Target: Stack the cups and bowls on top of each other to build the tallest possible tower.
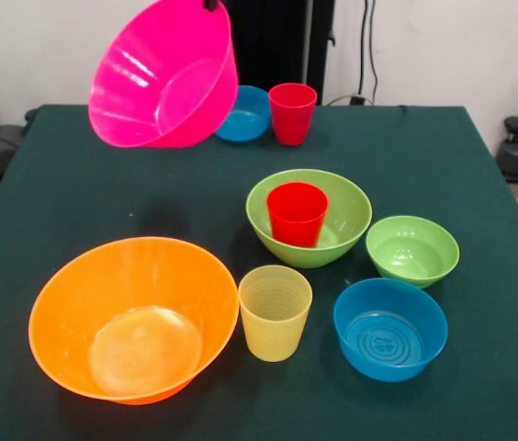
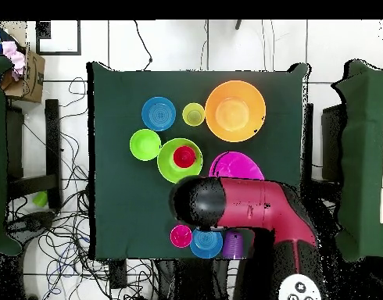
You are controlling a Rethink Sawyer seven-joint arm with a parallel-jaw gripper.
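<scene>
**Hot pink bowl aloft, red cup seated in the green bowl**

From the front we see the hot pink bowl (image 1: 163, 78) hanging in the air above the worktop (image 1: 103, 175), tipped so its mouth faces forward and up. Only a dark scrap of the gripper (image 1: 210, 5) shows at the bowl's upper rim. It appears to hold the rim there, though we cannot tell how far it is open.

On the worktop, the bright red cup (image 1: 297, 213) stands upright inside the medium lime green bowl (image 1: 309, 217). The small lime green bowl (image 1: 412, 250) sits just beside it. The large orange bowl (image 1: 133, 317), the ribbed yellow cup (image 1: 275, 311) and a small blue bowl (image 1: 390, 328) line the near edge, all mouth up. At the far edge, a second blue bowl (image 1: 244, 114) stands beside the pinkish-red cup (image 1: 292, 113).

From overhead, we see the arm (image 2: 249, 207) reaching across the worktop's base side, covering most of the pink bowl. A purple cup (image 2: 233, 245) peeks out beside the arm.
</scene>
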